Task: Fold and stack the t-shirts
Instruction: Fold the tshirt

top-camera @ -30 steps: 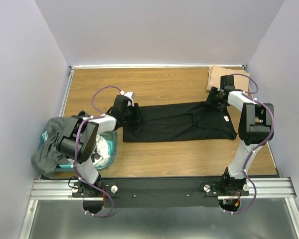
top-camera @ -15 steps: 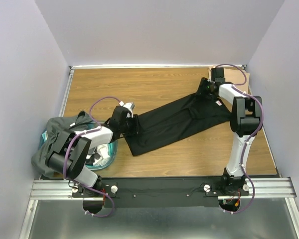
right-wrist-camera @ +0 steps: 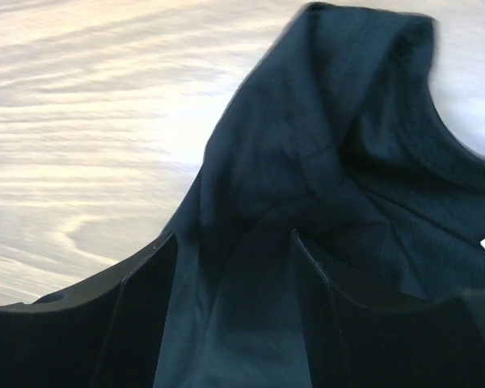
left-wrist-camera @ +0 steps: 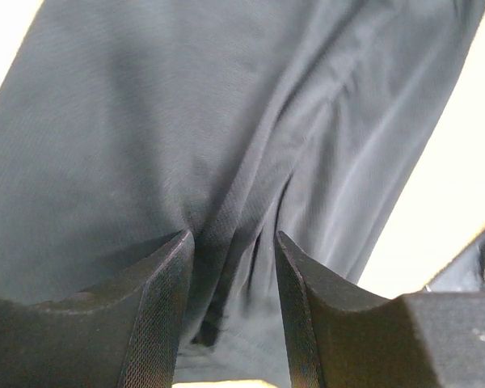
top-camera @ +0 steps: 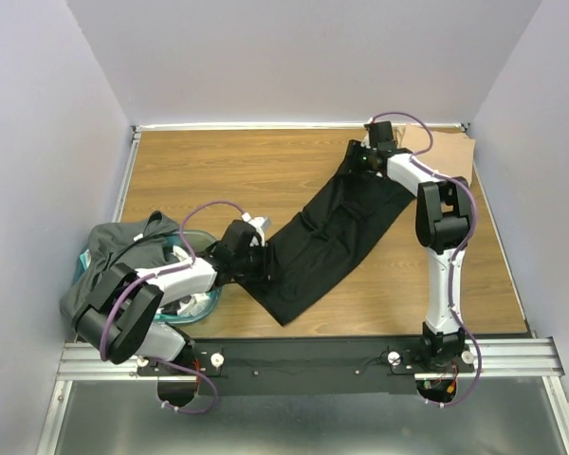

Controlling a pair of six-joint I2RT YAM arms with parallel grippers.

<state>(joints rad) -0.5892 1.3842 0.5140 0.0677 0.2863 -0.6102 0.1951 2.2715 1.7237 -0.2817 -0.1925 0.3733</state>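
Black t-shirt looks limp and light, so I expect sag. Left gripper presses on its lower-left end, right gripper on its upper-right end. I'd grip the corners.

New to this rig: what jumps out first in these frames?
The black shirt, stretched in a diagonal band from far right to near left. The left gripper presses on its near end and the right gripper on its far end. Next, a grey shirt heaped over the teal tub at the left edge, and a tan shirt in the far right corner.
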